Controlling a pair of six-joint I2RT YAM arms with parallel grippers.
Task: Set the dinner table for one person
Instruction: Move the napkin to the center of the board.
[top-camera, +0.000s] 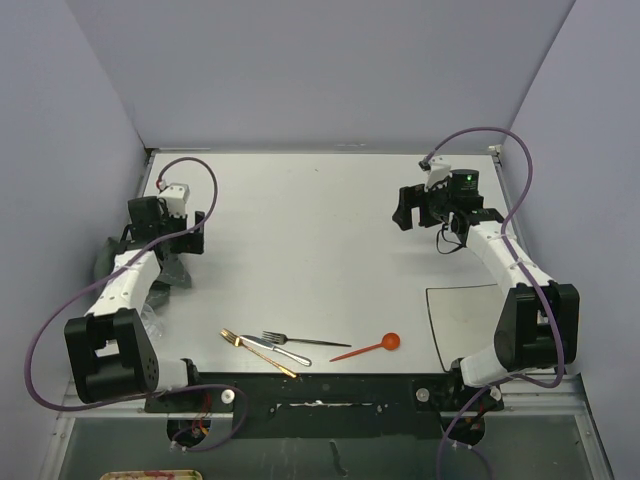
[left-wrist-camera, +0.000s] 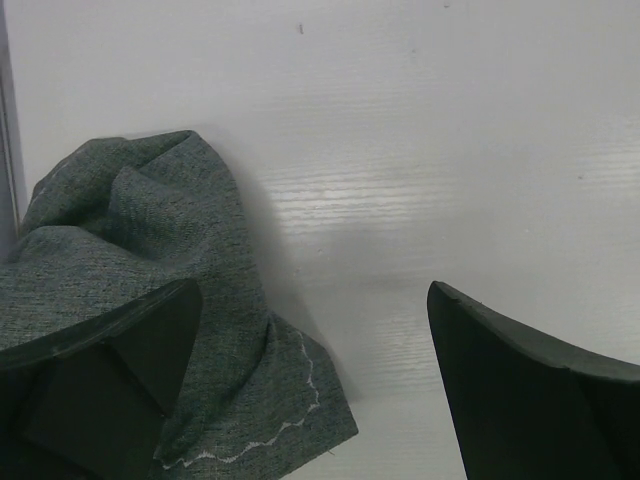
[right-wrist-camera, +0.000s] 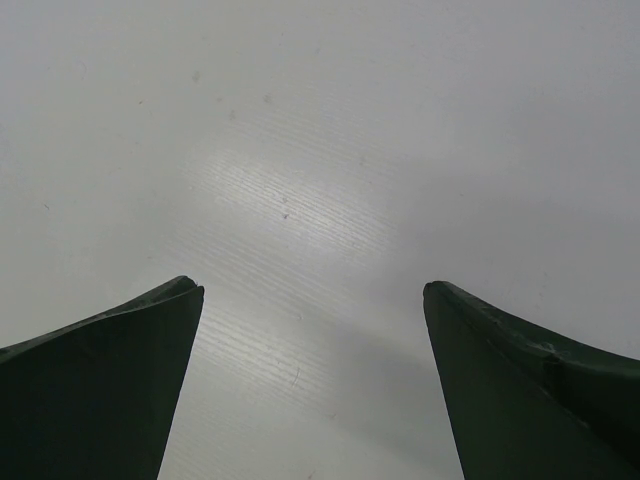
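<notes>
The left end effector (left-wrist-camera: 313, 287) and right end effector (right-wrist-camera: 312, 285) hang released above the large flat white table (top-camera: 300, 230), where a shallow pinch risks dragging the crumpled grey-green cloth placemat (left-wrist-camera: 130, 250) off its left edge.

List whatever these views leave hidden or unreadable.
Placemat: in the left wrist view, cut off by the frame's left edge; in the top view, mostly under the left arm.
Flat rectangular mat or board: in the top view, its right side is hidden behind the right arm.
Cutlery: in the top view, overlapping and too small to count the pieces for certain.
</notes>
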